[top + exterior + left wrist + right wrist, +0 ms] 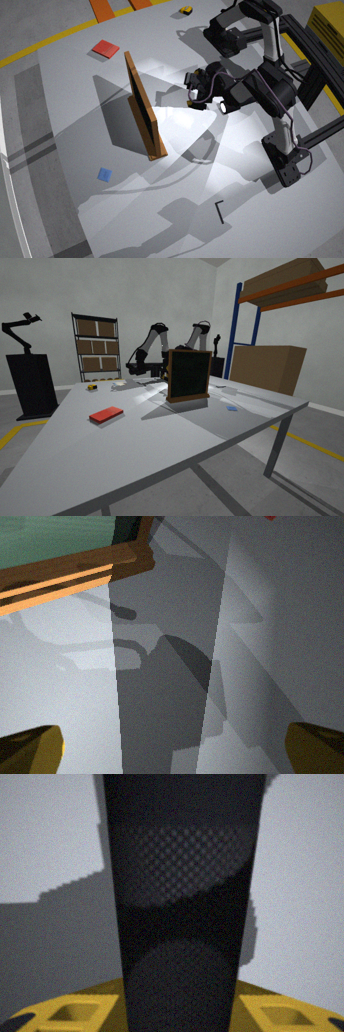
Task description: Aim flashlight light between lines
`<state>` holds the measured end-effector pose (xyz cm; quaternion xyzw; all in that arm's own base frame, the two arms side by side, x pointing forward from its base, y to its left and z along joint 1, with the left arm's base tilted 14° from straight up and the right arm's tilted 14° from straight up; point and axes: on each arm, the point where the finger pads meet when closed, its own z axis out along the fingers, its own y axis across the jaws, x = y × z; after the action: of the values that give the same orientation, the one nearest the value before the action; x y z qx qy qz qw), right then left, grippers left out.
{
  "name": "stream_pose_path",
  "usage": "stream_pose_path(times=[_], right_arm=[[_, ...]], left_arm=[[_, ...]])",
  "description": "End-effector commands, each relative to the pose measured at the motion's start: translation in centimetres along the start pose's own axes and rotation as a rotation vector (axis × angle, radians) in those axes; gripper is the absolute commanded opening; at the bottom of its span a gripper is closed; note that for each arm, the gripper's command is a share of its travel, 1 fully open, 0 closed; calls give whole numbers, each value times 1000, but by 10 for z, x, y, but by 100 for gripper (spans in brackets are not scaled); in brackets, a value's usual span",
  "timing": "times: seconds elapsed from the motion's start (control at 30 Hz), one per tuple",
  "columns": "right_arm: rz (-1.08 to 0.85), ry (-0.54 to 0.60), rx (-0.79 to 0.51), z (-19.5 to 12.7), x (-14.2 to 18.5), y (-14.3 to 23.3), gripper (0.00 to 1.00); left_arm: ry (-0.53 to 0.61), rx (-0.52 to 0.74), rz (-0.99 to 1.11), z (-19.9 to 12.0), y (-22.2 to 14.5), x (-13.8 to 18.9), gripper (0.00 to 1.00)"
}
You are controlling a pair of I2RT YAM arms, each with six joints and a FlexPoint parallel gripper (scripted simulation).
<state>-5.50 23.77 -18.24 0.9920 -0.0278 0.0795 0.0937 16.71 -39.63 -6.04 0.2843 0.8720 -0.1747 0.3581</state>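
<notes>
The board (141,102) (190,373) (65,563) stands upright in its wooden frame. The exterior view shows its dark back; its lit greenish front shows partly in the left wrist view. The two lines and the top of the light are not visible. The flashlight (230,106) (185,864) is lit, pointing toward the board, held above the table. My right gripper (178,989) is shut on its black body; its fingers are hidden in the top view. My left gripper (193,88) (174,733) is open and empty, between flashlight and board, above the table.
A red box (105,49) (106,415) lies beyond the board, a blue square (104,174) (231,408) near its other end. A yellow tape measure (186,10) (92,387) lies near the table's edge. A black hex key (219,213) lies farther along the table.
</notes>
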Motion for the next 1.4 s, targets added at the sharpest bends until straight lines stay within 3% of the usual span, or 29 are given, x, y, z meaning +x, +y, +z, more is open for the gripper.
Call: stream_pose_path(times=[0.0,0.33,0.43,0.67,0.97,1.03,1.1,1.13,1.37], right_arm=[[33,8,-28,4,5,6,30],[33,8,-28,4,5,6,30],[33,8,-28,4,5,6,30],[33,8,-28,4,5,6,30],[33,8,-28,4,5,6,30],[33,8,-28,4,5,6,30],[33,8,-28,4,5,6,30],[33,8,-28,4,5,6,30],[33,8,-28,4,5,6,30]], left_arm=[[-160,21,93,3,10,-26,100],[-413,-77,218,-14,45,-81,100],[-439,-84,229,-18,48,-87,100],[-586,-210,321,-40,79,-115,100],[-552,-203,308,-34,86,-106,100],[-600,-208,286,-37,76,-123,100],[-585,-210,294,-36,78,-117,100],[-643,-194,270,-51,68,-138,100],[-622,-212,272,-48,75,-136,100]])
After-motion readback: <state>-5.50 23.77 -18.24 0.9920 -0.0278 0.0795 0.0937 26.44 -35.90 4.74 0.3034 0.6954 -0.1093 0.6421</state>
